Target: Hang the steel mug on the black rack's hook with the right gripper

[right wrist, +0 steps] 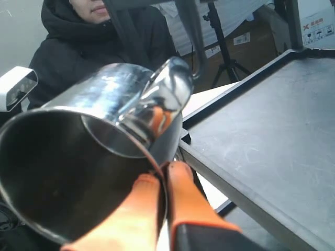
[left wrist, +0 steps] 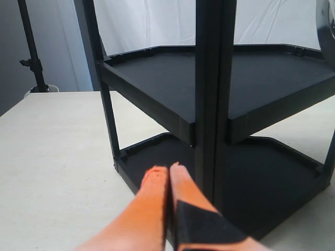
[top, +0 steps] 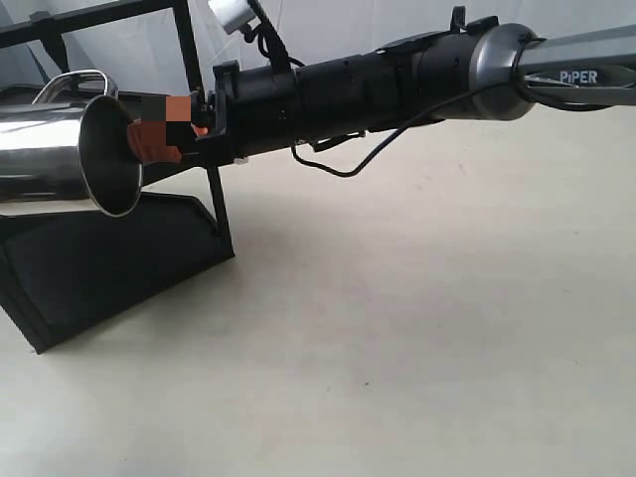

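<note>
- The small shiny steel mug with a loop handle is up in the air on the left, tipped on its side, just beside the tall matte black metal rack.
- The orange-fingered right tool is pinched on the mug's thin rim, one finger inside, one outside.
- The mug's handle sits near a thin black hook; I cannot tell if they touch.
- The mug looks hard, smooth and slippery, so it could slide or swing.
- The rim is a good spot to hold, since it leaves the handle free.
- The left tool has its orange fingers together, holding nothing, well above the pale tabletop.
</note>
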You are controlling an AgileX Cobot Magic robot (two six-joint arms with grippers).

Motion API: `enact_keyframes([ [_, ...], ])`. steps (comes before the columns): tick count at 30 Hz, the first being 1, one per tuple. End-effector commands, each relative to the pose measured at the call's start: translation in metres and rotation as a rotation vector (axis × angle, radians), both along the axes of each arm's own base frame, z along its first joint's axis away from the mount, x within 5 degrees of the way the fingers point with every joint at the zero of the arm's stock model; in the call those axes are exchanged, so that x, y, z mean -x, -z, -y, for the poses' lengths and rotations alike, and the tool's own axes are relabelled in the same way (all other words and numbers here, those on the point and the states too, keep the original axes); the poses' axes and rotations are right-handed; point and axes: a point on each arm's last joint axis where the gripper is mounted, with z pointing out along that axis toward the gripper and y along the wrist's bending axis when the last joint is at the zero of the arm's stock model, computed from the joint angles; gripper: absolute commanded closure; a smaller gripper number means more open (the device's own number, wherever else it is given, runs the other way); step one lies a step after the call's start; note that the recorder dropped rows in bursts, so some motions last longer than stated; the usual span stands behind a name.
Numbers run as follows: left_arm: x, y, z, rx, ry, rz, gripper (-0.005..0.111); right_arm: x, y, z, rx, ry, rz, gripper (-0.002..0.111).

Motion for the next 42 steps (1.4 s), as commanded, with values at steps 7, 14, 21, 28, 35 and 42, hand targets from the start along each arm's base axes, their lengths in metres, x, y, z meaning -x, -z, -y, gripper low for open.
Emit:
enact_keyframes([
  [7, 0.0003, -0.0014, 0.0, -0.001, 0.001, 0.011, 0.105, -0.0026, 0.0031, 0.0013, 0.026, 0.021, 0.009, 0.109],
  [14, 0.0003, -0.0014, 0.0, -0.001, 0.001, 0.011, 0.105, -0.0029, 0.0033, 0.0013, 0.028, 0.025, 0.01, 0.109],
  [21, 0.0003, -0.0014, 0.0, -0.001, 0.001, 0.011, 0.105, -0.0041, 0.0039, 0.0012, 0.034, 0.037, 0.013, 0.109],
  [28, 0.0003, -0.0014, 0.0, -0.001, 0.001, 0.011, 0.105, -0.0042, 0.004, 0.0012, 0.035, 0.038, 0.013, 0.109],
  [35, 0.0003, -0.0014, 0.0, -0.001, 0.001, 0.011, 0.105, -0.0046, 0.0042, 0.0012, 0.037, 0.043, 0.014, 0.081],
  [42, 0.0003, -0.0014, 0.0, -0.001, 0.001, 0.011, 0.105, -0.005, 0.0042, 0.0011, 0.038, 0.047, 0.014, 0.082],
])
